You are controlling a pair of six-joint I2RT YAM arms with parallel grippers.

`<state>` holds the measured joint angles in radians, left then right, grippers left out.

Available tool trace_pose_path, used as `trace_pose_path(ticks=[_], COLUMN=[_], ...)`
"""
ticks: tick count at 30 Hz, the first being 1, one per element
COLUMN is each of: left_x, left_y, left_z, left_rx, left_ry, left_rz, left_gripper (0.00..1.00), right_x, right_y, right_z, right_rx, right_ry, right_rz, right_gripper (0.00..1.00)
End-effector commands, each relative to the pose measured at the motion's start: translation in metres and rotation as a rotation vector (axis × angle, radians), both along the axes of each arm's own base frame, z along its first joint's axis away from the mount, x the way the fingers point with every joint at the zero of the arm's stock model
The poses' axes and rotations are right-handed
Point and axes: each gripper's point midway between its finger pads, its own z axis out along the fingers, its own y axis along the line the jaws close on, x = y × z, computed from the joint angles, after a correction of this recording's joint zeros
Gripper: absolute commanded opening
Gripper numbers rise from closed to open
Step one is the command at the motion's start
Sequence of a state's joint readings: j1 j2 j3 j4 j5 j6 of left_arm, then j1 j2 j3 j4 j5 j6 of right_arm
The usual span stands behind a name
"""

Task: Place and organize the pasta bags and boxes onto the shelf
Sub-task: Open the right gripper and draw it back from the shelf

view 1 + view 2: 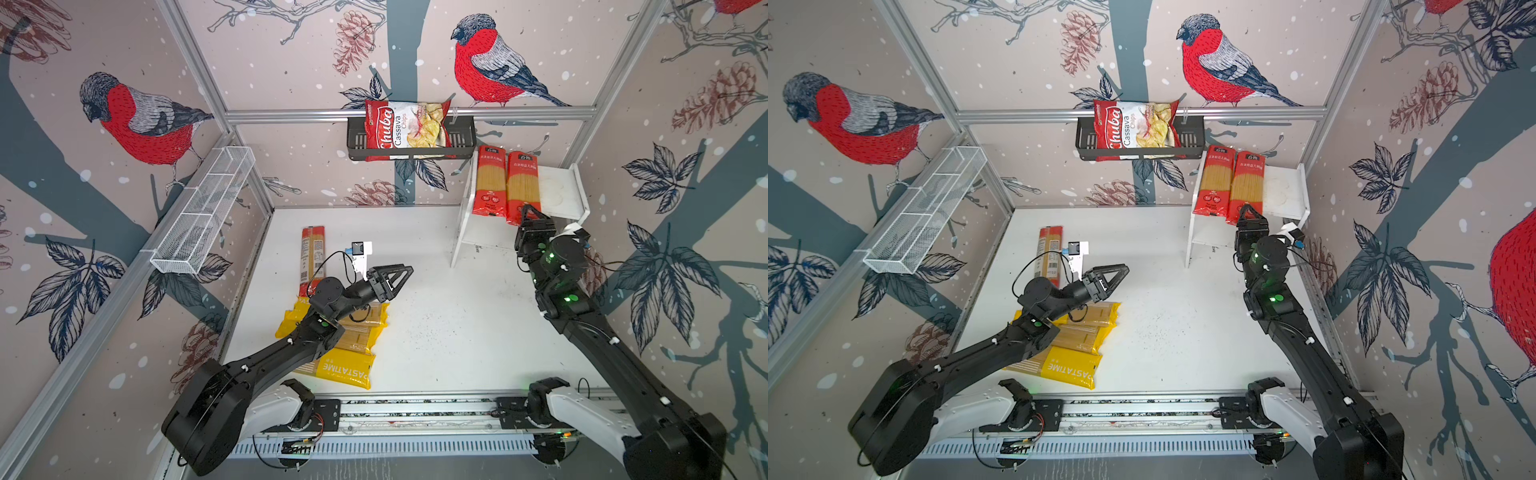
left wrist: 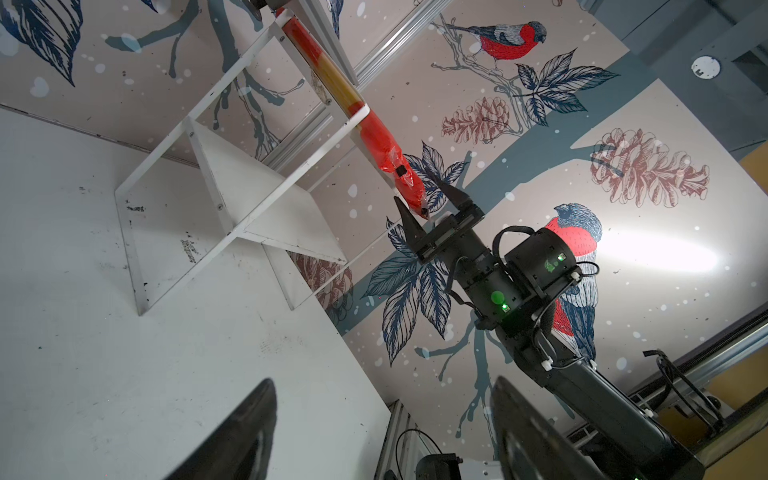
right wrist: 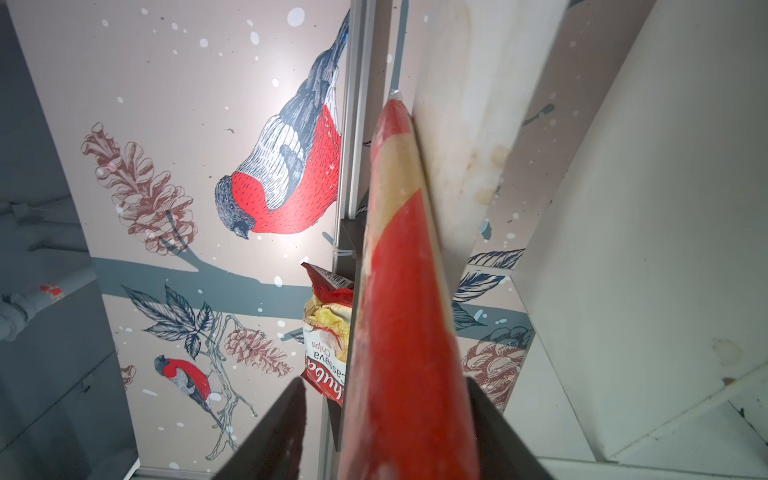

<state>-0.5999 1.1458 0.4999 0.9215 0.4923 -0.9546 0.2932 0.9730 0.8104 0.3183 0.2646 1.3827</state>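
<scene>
Yellow packets (image 1: 361, 328): three piled on the table (image 1: 457, 332) under the left arm; one reads PASTATIME.
Red packet (image 1: 312, 253): flat just behind them, barcode up.
Left gripper (image 1: 405, 272): spread, empty, just right of both.
Chips bag (image 1: 405, 126): reads "Chuba Cassava Chips".
Shelf (image 1: 561, 187): two red packets (image 1: 489, 178) side by side on top, Chinese text.
Right gripper (image 1: 530, 210): jaws parted around the near end of the right-hand packet (image 1: 521, 187).

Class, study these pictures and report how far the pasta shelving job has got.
Done: one red packet lies on the shelf top. In hand: a second red packet beside it, its near end between the open jaws of the right hand. Left: a third red packet and three yellow packets lie on the table; the left hand is open and empty.
</scene>
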Motion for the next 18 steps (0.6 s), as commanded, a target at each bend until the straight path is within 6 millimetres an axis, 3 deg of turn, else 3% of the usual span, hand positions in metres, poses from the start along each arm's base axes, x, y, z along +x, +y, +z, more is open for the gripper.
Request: trace_pose_path(ticks=[1,5,9,14,18], left_x=[0.006,0.019,0.044,0.076,0.092], left_y=[0.002,0.013,0.042,0.105,0.161], left_z=[0.002,-0.002,-0.017,-0.055,-0.087], left_rx=[0.036,0.088,0.209,0.465,0.552], left_ry=[-0.022,-0.015,0.015,0.128,0.236], left_rz=[0.026,0.072,0.201,0.527,0.69], left_gripper=[0.8,0.8,0.8,0.8,0.8], right_x=[-0.009,-0.023,-0.041,-0.069,-0.094], right_y=[-0.003,-0.004,0.006,0.04,0.077], right_z=[0.002,-0.015,-0.039,-0.094,-0.131], right_rx=[-0.054,-0.096,-0.185,-0.385,-0.482], right_ry=[0.001,0.037,0.071,0.163,0.207], right_rz=[-0.004,0.018,0.104,0.222,0.303], right_gripper=[0.7,0.8,0.77,0.68,0.64])
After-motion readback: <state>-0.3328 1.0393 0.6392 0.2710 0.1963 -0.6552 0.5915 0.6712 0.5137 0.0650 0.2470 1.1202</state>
